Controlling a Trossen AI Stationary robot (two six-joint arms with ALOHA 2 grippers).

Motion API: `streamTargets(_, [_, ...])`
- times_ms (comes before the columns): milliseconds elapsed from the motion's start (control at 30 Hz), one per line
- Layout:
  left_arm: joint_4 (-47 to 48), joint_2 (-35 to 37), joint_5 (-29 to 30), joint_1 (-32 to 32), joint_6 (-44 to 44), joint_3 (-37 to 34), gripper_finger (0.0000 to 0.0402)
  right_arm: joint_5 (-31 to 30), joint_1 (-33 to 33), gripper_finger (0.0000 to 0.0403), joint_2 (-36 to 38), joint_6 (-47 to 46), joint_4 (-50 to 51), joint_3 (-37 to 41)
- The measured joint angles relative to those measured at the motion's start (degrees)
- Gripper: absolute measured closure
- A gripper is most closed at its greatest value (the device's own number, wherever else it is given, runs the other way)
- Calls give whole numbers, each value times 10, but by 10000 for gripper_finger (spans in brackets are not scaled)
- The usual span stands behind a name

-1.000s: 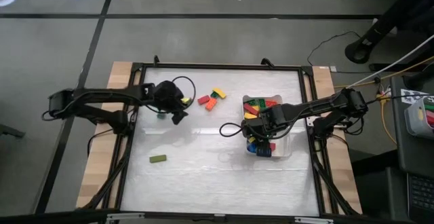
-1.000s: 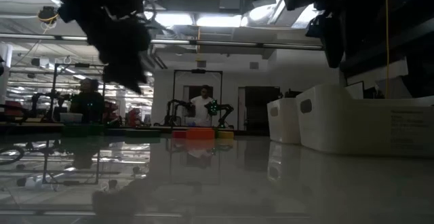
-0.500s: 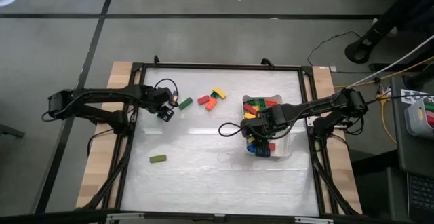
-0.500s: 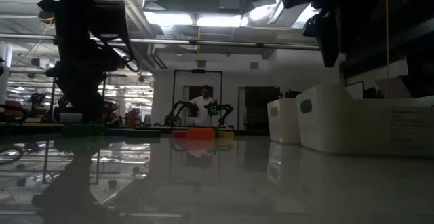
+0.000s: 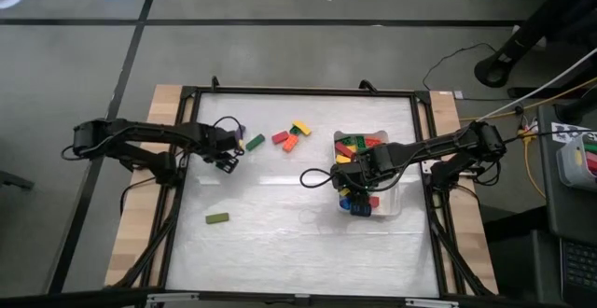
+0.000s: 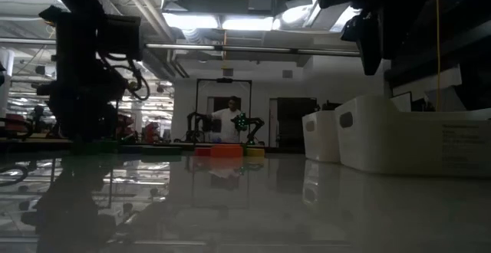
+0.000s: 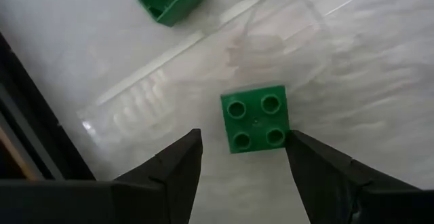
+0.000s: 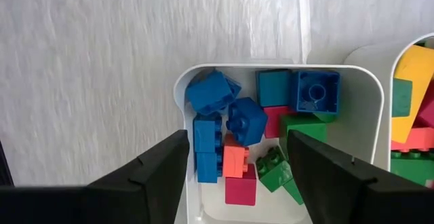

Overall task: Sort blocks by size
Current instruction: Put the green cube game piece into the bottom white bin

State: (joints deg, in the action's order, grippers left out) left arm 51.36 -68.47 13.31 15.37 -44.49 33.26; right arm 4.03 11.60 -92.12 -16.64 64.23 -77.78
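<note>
A small square green block (image 7: pixel 256 119) lies studs up on the white table. My left gripper (image 7: pixel 244 157) points down over it, open, with a finger on either side of the block's near part; I cannot see any touch. In the high view this gripper (image 5: pixel 227 159) hides that block. A larger green block (image 5: pixel 255 142) lies just beyond, then red (image 5: pixel 280 137), orange (image 5: pixel 290 144) and yellow (image 5: pixel 300 128) blocks. A green bar (image 5: pixel 217 218) lies alone toward the near edge. My right gripper (image 8: pixel 237 163) hangs open above a white tray (image 8: pixel 178 88) of small blocks.
A second white tray (image 5: pixel 381 133) with longer blocks stands on the far side of the first, at the table's right. A black frame (image 5: pixel 187 93) borders the table. The table's middle (image 5: pixel 280 196) and near part are bare white. People and other robots show in the room behind.
My left gripper has sunk toward the table and drawn a little toward the left and near edges. It has tipped from slanting to pointing almost straight down and rolled about its own axis. The larger green block it had covered now shows. No block has moved.
</note>
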Motion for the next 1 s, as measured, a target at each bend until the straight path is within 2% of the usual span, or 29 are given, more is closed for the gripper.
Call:
streamTargets(633, [-84, -4, 3, 0, 45, -9, 199, 0, 0, 155, 0, 0, -2, 0])
streamTargets(767, [-146, -4, 10, 0, 50, -9, 199, 0, 0, 155, 0, 0, -2, 0])
streamTargets(1000, [-235, -4, 43, 0, 127, -9, 199, 0, 0, 155, 0, 0, -2, 0])
